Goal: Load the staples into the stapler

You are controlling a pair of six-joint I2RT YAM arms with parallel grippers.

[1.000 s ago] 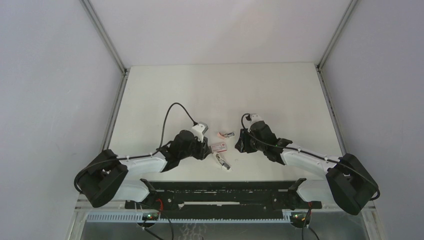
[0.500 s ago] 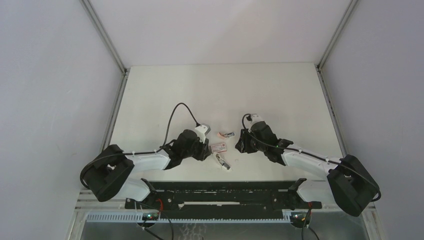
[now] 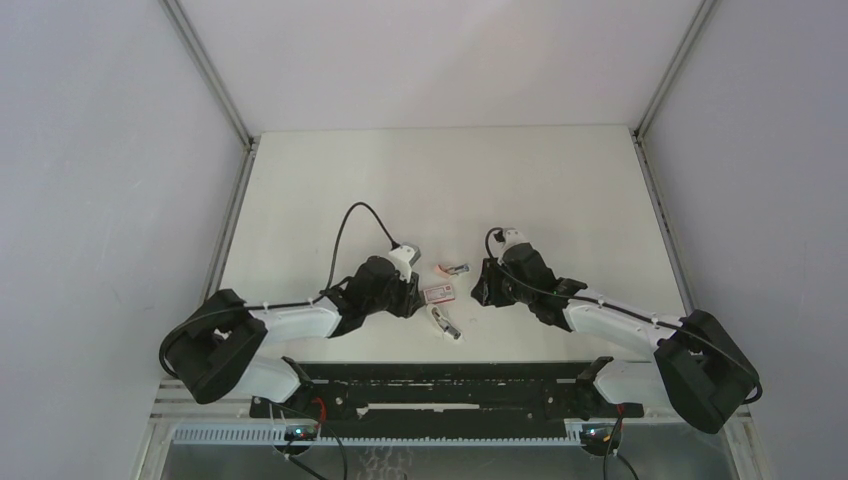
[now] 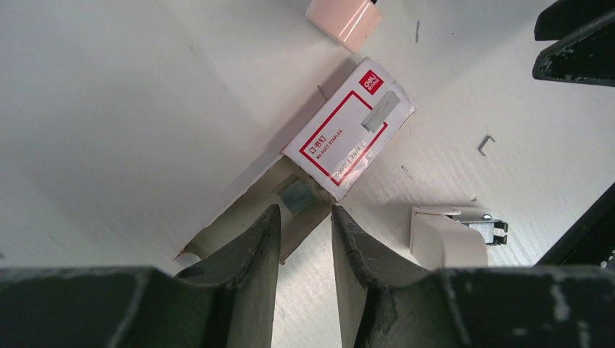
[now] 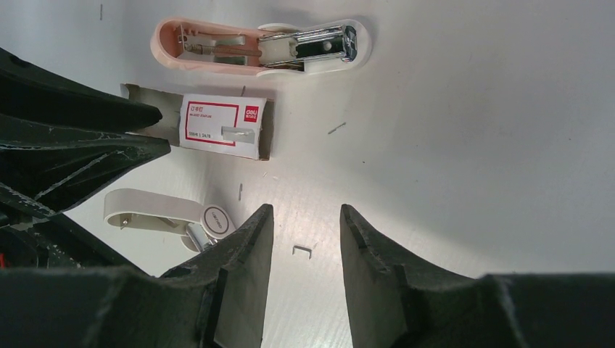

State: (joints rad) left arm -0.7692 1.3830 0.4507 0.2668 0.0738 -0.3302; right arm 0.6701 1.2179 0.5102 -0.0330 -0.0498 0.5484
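Note:
A white staple box with a red border (image 4: 348, 127) lies on the table between the arms, its cardboard inner tray (image 4: 246, 217) slid partly out. My left gripper (image 4: 303, 212) is open by a narrow gap, its tips at the tray's end. The box also shows in the top view (image 3: 438, 293) and the right wrist view (image 5: 221, 134). A pink stapler (image 5: 261, 47) lies open beyond the box, its metal magazine exposed. My right gripper (image 5: 304, 210) is open and empty, low over the table above a loose staple (image 5: 302, 250).
A white stapler piece with a round logo and metal end (image 5: 167, 214) lies near the box on the near side, and shows in the left wrist view (image 4: 450, 235). A few loose staples (image 4: 486, 145) lie scattered on the white table (image 3: 450, 180). Both grippers (image 3: 412, 297) (image 3: 480, 290) flank the box closely.
My left arm has shifted slightly right, bringing its gripper closer to the staple box. The right arm and the staplers have not visibly moved.

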